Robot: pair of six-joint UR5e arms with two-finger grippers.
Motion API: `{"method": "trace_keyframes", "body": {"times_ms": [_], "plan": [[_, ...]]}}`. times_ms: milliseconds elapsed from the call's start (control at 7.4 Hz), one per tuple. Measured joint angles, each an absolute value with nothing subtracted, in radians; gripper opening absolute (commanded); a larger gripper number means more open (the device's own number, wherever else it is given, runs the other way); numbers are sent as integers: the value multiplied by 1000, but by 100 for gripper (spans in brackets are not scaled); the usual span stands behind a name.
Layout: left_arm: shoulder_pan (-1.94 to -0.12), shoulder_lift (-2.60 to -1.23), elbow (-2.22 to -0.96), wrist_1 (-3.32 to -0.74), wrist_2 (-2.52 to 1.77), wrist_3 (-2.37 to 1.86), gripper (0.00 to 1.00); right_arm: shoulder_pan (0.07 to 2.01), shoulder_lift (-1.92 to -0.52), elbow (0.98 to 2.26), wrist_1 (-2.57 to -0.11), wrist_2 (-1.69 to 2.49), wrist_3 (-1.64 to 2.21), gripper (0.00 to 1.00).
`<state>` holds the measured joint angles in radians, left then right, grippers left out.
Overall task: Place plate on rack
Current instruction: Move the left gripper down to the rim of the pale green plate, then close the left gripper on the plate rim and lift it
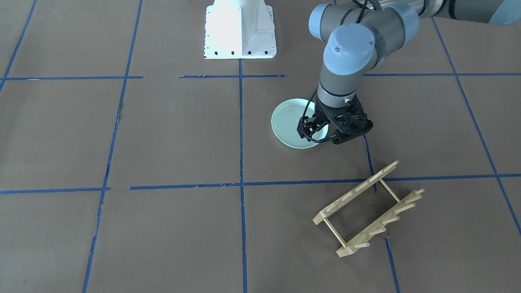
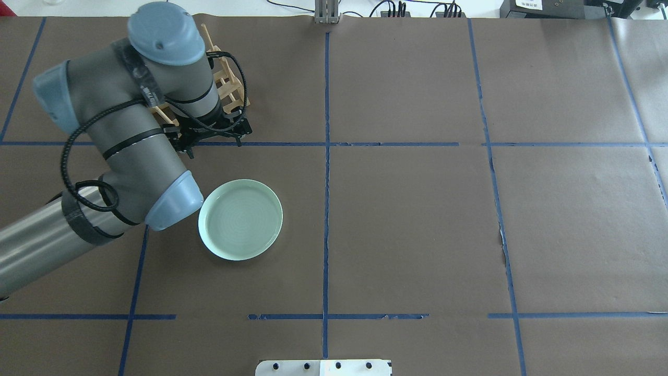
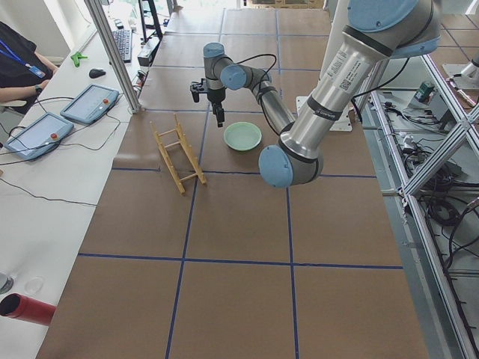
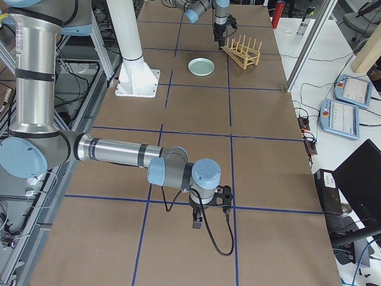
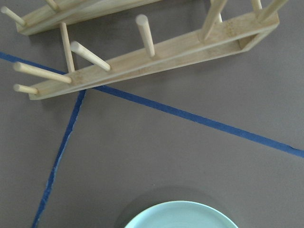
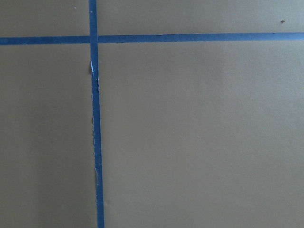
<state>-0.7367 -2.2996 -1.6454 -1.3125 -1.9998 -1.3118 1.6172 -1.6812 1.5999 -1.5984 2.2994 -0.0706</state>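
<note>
The pale mint-green plate (image 2: 240, 226) lies flat on the brown table; it also shows in the front view (image 1: 289, 122) and at the bottom edge of the left wrist view (image 5: 178, 217). The light-wood rack (image 1: 368, 207) stands beyond it and is partly hidden by the arm in the overhead view (image 2: 229, 86). In the left wrist view the rack (image 5: 156, 52) is at the top. My left gripper (image 1: 321, 136) hangs open and empty above the table, between the plate and the rack (image 2: 214, 145). My right gripper (image 4: 199, 221) hovers over bare table far from both; it is open.
The white robot pedestal (image 1: 240, 30) stands at the table's robot side. Blue tape lines (image 2: 326, 156) grid the brown surface. Tablets (image 3: 90, 103) and a red cylinder (image 3: 30, 309) lie on the side bench next to the rack's side.
</note>
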Motion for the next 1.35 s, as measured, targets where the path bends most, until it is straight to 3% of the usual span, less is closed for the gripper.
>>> {"method": "trace_keyframes", "body": {"times_ms": [135, 270, 676, 811, 1351], "plan": [[-712, -2363, -1555, -1313, -1995, -1338, 100, 1617, -1681, 1600, -1598, 2299, -71, 100], [-683, -2402, -1492, -1314, -1993, -1364, 92, 1617, -1681, 1600, -1598, 2299, -71, 100], [-616, -2458, -1383, -1316, -1993, -1451, 50, 1617, -1681, 1600, -1598, 2299, -71, 100], [-604, -2466, -1366, -1316, -1993, -1467, 43, 1617, -1681, 1600, -1598, 2299, -71, 100], [-581, -2469, -1356, -1319, -1994, -1476, 41, 1618, -1681, 1600, -1598, 2299, -71, 100]]}}
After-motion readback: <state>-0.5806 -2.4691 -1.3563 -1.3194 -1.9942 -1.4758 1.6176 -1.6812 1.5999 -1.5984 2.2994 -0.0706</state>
